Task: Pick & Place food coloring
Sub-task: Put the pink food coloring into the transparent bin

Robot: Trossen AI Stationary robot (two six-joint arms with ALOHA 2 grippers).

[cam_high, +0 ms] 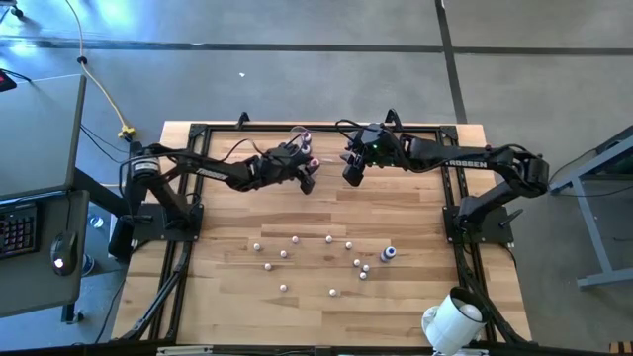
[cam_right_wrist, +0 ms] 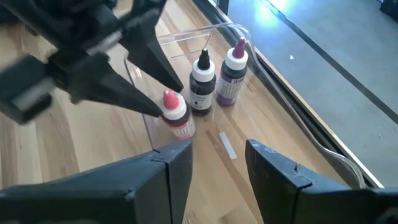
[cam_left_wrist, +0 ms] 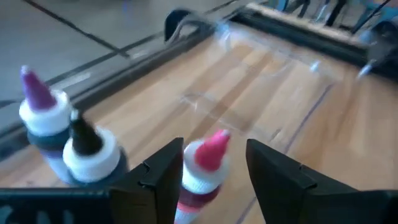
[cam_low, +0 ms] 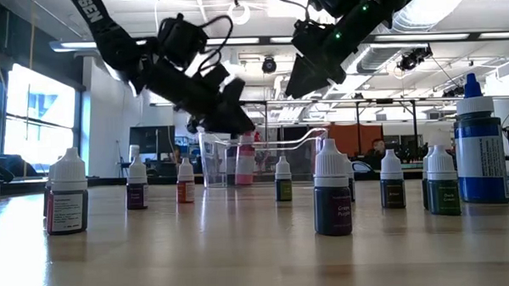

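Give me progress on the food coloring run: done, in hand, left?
Done: two bottles, purple-tipped and black-tipped, stand in the clear tub. In hand: the left gripper, fingers apart, is at a red-tipped bottle standing beside them, so likely just released. The right gripper hovers open nearby. Left: about a dozen bottles on the table.

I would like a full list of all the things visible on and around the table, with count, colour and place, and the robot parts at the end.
clear plastic tub: one, transparent, far middle of the table.
bottles in the tub: three, with red, black and purple tips.
loose bottles: about a dozen, white caps, scattered over the near middle.
blue bottle: one, right of that group.
white cylinder: one, near right corner.
keyboard: one, dark, desk at left.
left gripper: open, around the red-tipped bottle.
right gripper: open, above the tub, holding nothing.
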